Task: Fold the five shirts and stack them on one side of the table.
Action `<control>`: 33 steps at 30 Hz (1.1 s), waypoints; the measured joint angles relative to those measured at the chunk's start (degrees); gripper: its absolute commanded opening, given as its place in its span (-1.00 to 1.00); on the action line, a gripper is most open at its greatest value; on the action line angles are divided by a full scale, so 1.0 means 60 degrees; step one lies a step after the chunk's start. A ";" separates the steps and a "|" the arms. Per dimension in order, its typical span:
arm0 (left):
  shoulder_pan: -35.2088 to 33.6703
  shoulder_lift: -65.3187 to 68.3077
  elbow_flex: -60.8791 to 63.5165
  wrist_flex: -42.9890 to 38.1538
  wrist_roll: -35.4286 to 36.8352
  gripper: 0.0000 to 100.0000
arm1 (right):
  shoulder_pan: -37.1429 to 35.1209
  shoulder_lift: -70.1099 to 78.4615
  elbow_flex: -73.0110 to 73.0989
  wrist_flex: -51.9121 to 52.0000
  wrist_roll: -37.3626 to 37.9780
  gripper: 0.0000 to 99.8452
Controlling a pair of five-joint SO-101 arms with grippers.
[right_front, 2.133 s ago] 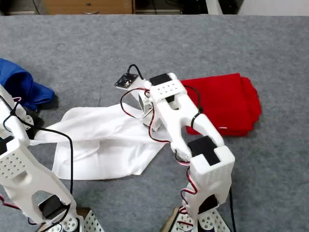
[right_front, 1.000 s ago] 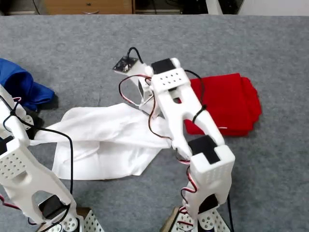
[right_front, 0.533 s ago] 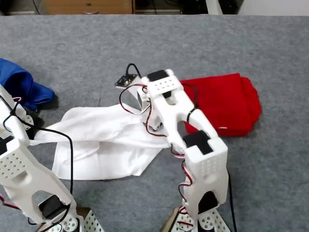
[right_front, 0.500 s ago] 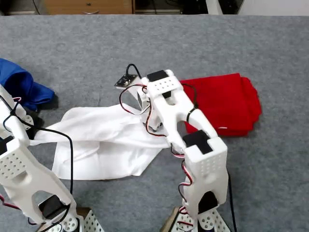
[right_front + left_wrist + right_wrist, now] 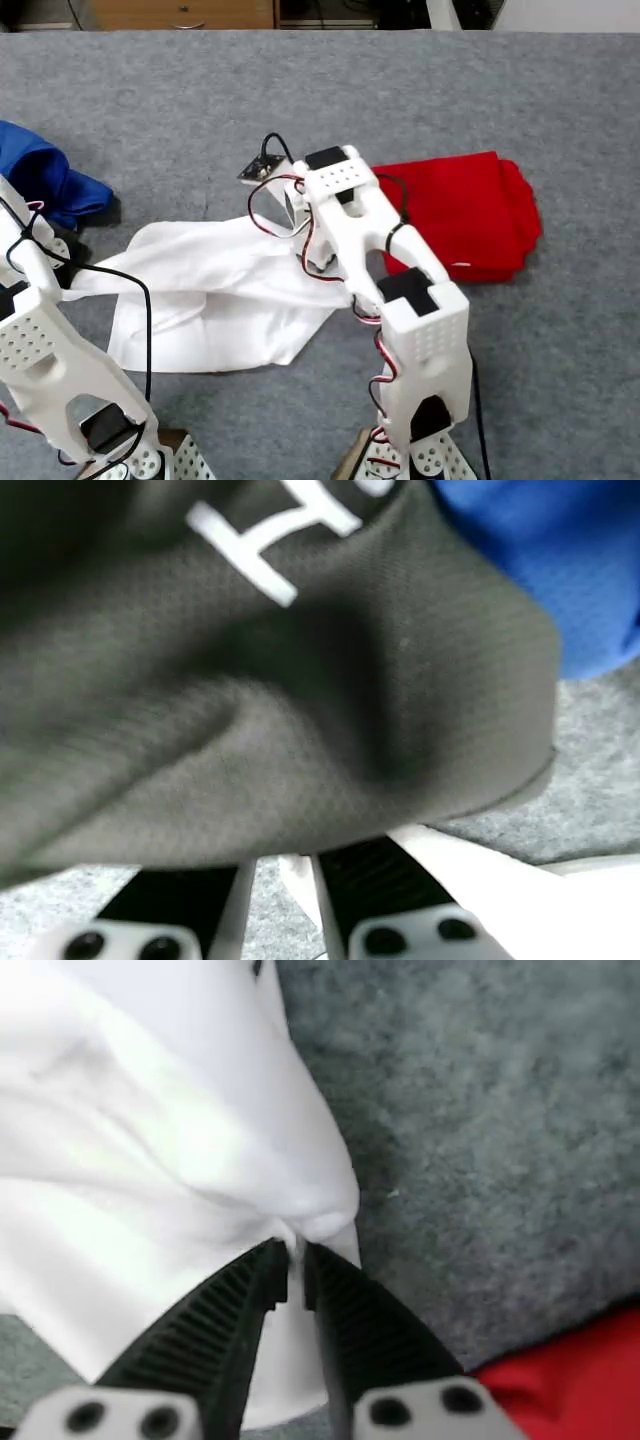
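White lettering [image 5: 268,542] on black shirt [image 5: 300,710], unreadable

Free room is left along the upper strip of the table [image 5: 400,90] and at lower right, while the middle is blocked by the white shirt [image 5: 210,290], the red shirt [image 5: 470,215] and, at the left edge, the blue shirt [image 5: 40,180].

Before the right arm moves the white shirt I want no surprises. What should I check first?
1. Right gripper shut on the white shirt: ok, its edge is pinched.
2. White shirt lying flat: not ok, bunched and creased.
3. Red shirt folded: ok.
4. Left gripper grip: cannot tell; the black shirt drapes close over it.
5. Blue shirt folded: not ok, crumpled at the side of the table.
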 measured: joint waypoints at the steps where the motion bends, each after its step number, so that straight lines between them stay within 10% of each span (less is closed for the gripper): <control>1: 0.0000 0.0000 0.0000 0.0000 0.0000 -0.96 | 0.0000 0.0000 0.0000 0.0000 0.0000 -0.99; 15: 0.0000 0.0000 0.0000 0.0000 0.0000 -0.96 | 0.0850 -0.0029 -0.3326 0.2037 0.0000 -0.99; 33: 0.0000 0.0000 0.0000 0.0000 0.0000 -0.96 | 0.1421 0.0322 -0.5788 0.0147 0.0777 -0.99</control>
